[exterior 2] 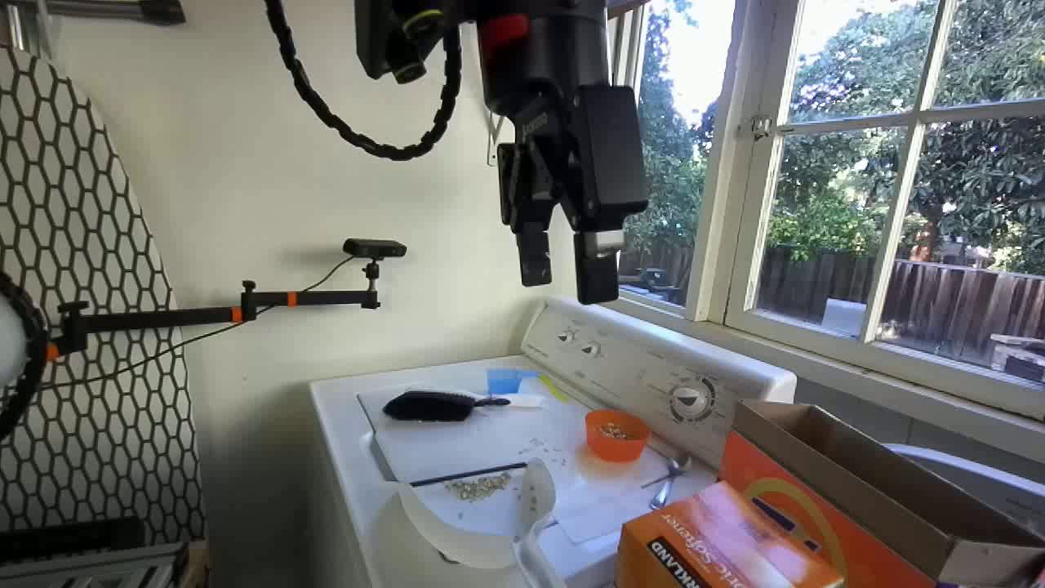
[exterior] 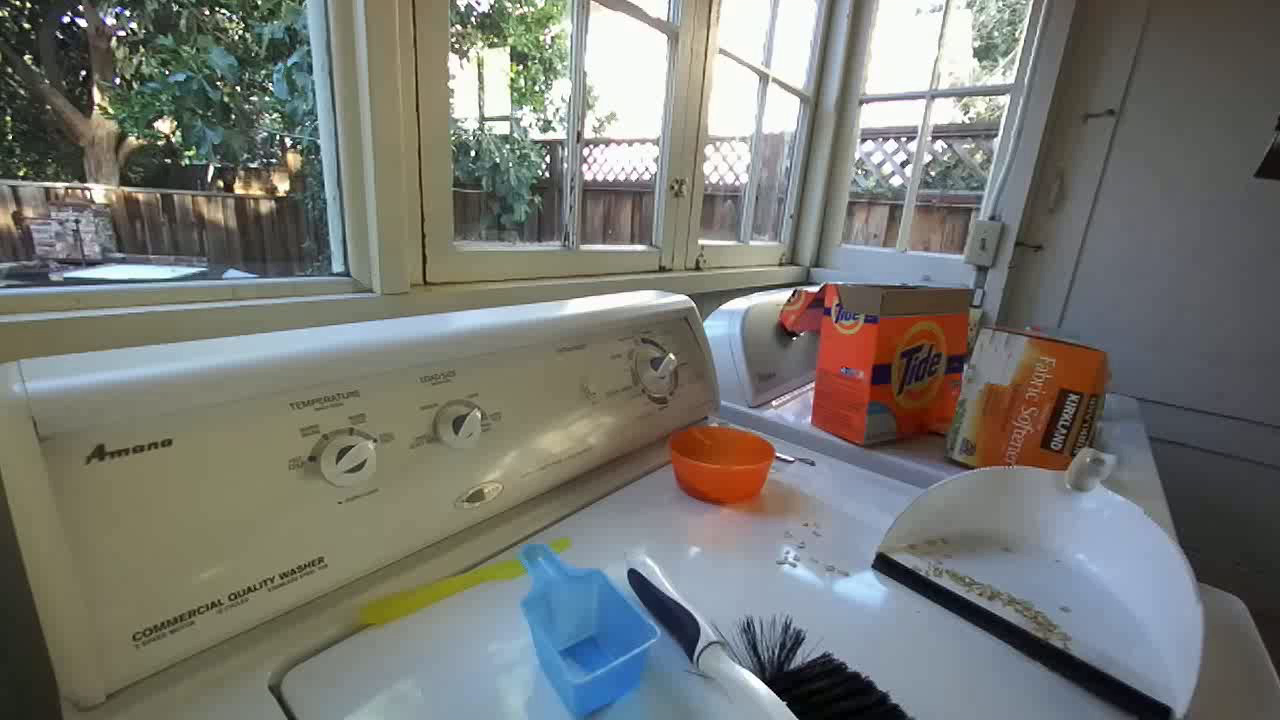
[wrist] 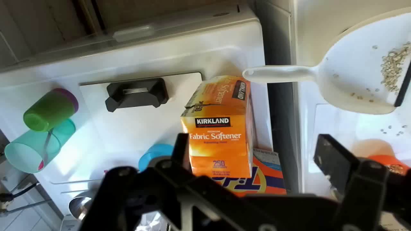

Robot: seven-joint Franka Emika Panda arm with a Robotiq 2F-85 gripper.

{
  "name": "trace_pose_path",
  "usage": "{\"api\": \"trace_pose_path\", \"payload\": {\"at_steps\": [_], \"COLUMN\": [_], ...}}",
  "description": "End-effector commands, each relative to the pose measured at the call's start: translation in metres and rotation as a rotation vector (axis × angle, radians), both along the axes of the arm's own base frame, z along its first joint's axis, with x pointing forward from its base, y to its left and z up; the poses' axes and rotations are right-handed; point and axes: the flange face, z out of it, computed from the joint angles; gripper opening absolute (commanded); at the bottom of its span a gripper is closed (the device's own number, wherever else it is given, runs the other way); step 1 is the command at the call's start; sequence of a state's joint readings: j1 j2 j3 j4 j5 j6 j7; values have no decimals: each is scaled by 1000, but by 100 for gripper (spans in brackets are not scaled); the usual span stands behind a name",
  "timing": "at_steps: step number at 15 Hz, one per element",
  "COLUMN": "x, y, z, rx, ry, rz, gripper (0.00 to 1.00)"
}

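Below spread jaws sits a cardboard softener box [wrist: 218,129].

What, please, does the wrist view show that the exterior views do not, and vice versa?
Only the wrist view shows a green cup and a teal cup. Only the exterior views show the black-bristled brush and the yellow strip. All share the fabric softener box, the Tide box, the dustpan and the orange bowl. The open gripper appears in the wrist view and an exterior view.
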State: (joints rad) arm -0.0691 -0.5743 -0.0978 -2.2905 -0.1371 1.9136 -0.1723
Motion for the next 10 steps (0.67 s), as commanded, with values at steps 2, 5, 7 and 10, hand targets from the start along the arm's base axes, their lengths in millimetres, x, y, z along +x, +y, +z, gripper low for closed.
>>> {"api": "trace_pose_path", "payload": {"at_steps": [2, 5, 7, 10], "x": [0, 0, 0, 3], "y": [0, 0, 0, 3], "z": [1, 1, 1, -1], "rx": [0, 0, 0, -1], "ry": [1, 1, 1, -11], "rz": [0, 0, 0, 11], "gripper": [100, 100, 100, 100]}}
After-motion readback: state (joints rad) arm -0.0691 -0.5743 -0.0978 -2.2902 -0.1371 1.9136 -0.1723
